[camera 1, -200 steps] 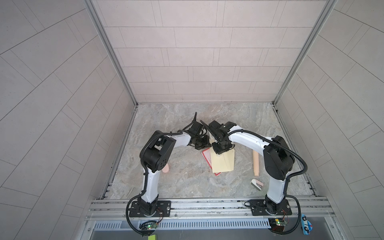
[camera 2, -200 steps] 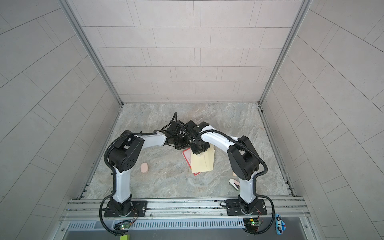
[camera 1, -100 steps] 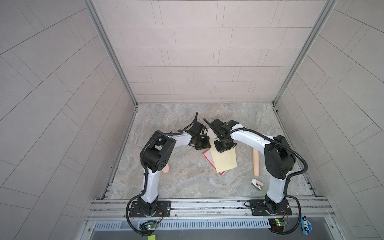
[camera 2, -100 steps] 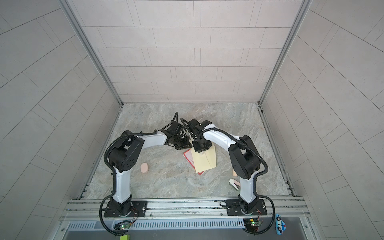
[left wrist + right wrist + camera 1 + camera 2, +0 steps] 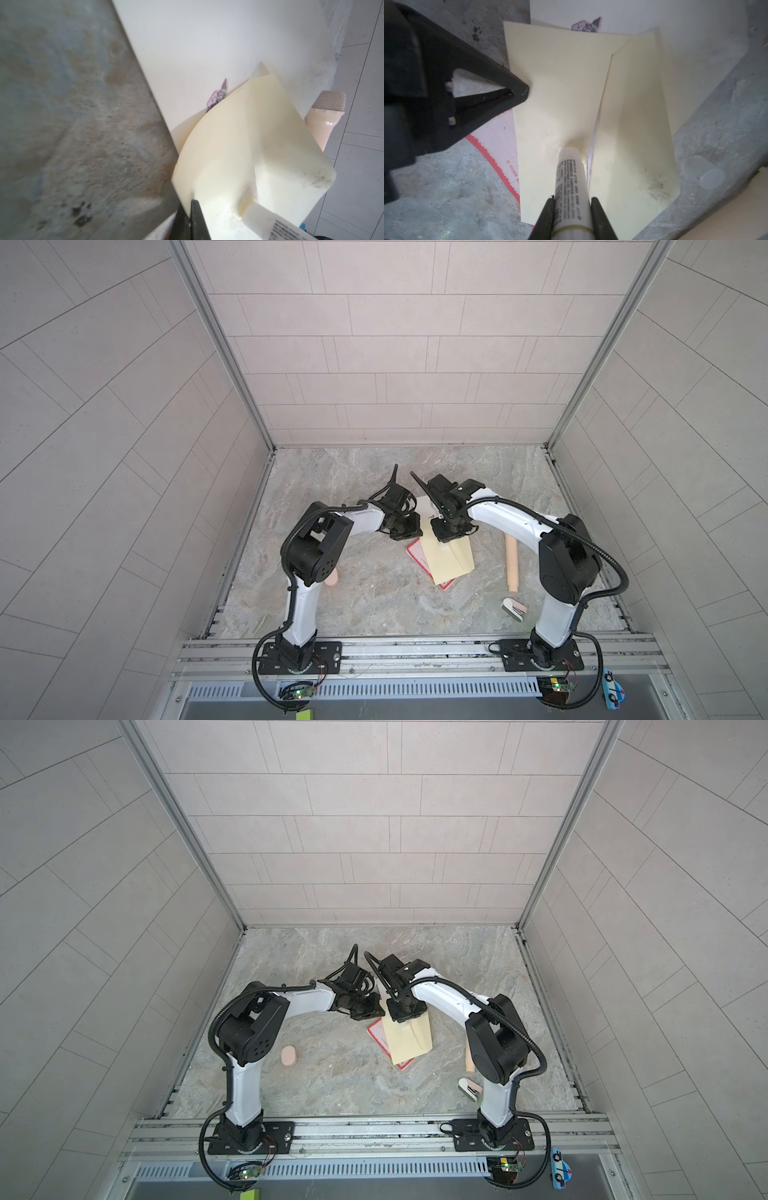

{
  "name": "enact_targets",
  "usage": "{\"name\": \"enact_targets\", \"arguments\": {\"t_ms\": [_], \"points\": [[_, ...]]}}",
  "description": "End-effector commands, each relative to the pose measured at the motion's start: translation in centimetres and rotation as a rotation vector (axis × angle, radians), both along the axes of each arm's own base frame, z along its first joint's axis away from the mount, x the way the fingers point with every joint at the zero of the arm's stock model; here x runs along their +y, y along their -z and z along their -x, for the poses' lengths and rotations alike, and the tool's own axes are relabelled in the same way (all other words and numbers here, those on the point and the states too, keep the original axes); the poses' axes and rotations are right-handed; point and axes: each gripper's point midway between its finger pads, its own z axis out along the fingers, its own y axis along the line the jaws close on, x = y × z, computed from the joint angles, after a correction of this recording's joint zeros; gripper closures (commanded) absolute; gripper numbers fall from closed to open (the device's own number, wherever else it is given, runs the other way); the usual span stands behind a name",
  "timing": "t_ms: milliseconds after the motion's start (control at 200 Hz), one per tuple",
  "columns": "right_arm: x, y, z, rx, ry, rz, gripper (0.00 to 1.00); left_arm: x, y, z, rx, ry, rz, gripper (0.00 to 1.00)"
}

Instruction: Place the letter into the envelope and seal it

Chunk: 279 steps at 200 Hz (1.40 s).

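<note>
R gripper (image 5: 572, 199) clamps the glue stick (image 5: 569, 170), tip on the pale yellow paper (image 5: 550, 83); L gripper (image 5: 525, 91) closed, tip pinning it; letter (image 5: 592, 149) edge peeks betw. its folds, envelope (image 5: 207, 52) partly underneath; you're mid-gluing, I'd say; closing + pressing shut to do.

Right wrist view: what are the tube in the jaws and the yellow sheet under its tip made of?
The glue stick: probably smooth white plastic, slight sheen, printed text. The pale yellow paper: thin matte paper, creased, dimpling under the tip.
</note>
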Motion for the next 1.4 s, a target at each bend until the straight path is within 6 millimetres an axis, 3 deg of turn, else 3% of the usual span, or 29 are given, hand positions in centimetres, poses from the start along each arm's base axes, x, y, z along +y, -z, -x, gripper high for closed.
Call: {"name": "enact_targets", "arguments": {"t_ms": [0, 510, 731, 996, 1391], "points": [[0.5, -3.0, -0.8, -0.059, -0.007, -0.050, 1.00, 0.1, 1.1, 1.4, 0.029, 0.036, -0.063, 1.00], [0.5, 1.6, 2.0, 0.134, -0.042, 0.025, 1.00, -0.2, 0.8, 1.1, 0.018, 0.034, -0.070, 1.00], [0.2, 3.2, 2.2, 0.154, -0.034, 0.051, 1.00, -0.2, 0.9, 1.1, 0.020, 0.036, -0.071, 1.00], [-2.8, 4.5, 2.1, 0.150, -0.011, 0.202, 1.00, 0.2, 0.9, 1.1, 0.011, 0.028, -0.091, 1.00], [-6.3, 5.2, 3.0, 0.186, 0.053, 0.217, 1.00, 1.1, 1.4, 1.6, 0.011, 0.050, -0.133, 1.00]]}}
